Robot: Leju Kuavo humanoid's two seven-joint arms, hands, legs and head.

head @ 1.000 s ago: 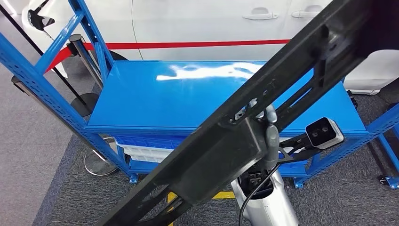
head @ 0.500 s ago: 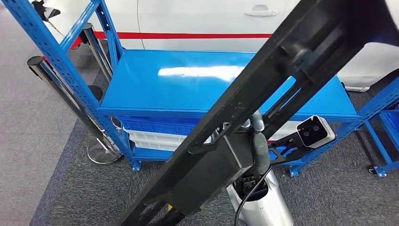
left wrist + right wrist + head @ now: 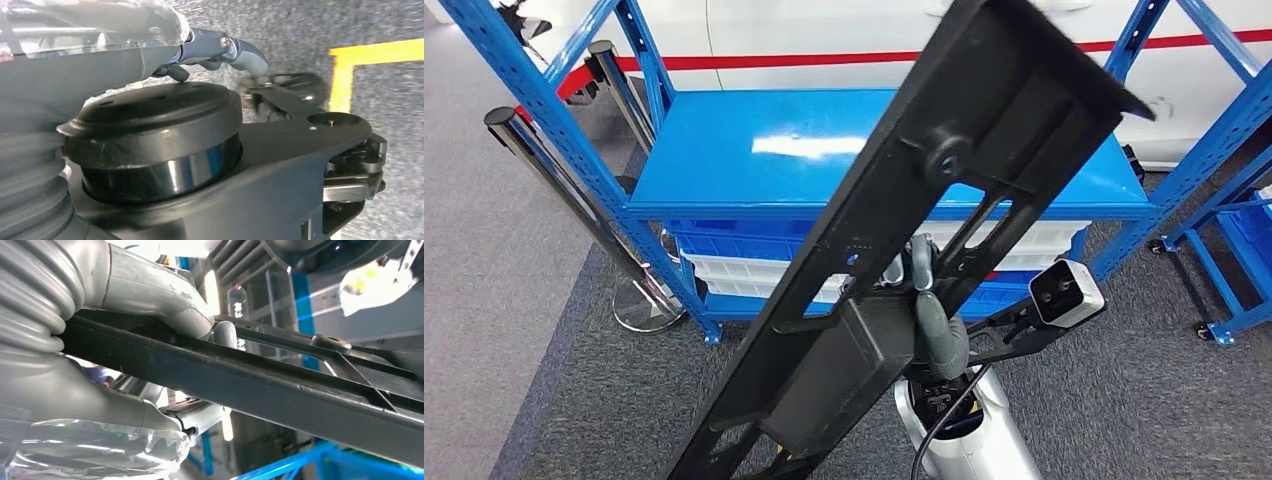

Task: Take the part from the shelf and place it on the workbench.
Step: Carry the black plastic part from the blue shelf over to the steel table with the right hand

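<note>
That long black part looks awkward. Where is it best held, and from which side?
Near its middle, beside the solid block, where the right robot hand grips the black part now. The bar is long and tilted, so a mid-length hold likely balances it. Come from the side edge: the open slots there let fingers wrap the rail.

- The head camera swings right and pulls back: the blue shelf (image 3: 879,150) sits further left in the picture, and its right-hand uprights come into sight.
- The long black part (image 3: 944,215) stands steeper, its far end now fully in the picture.
- The right hand (image 3: 934,320) gripping it sits lower and further left.
</note>
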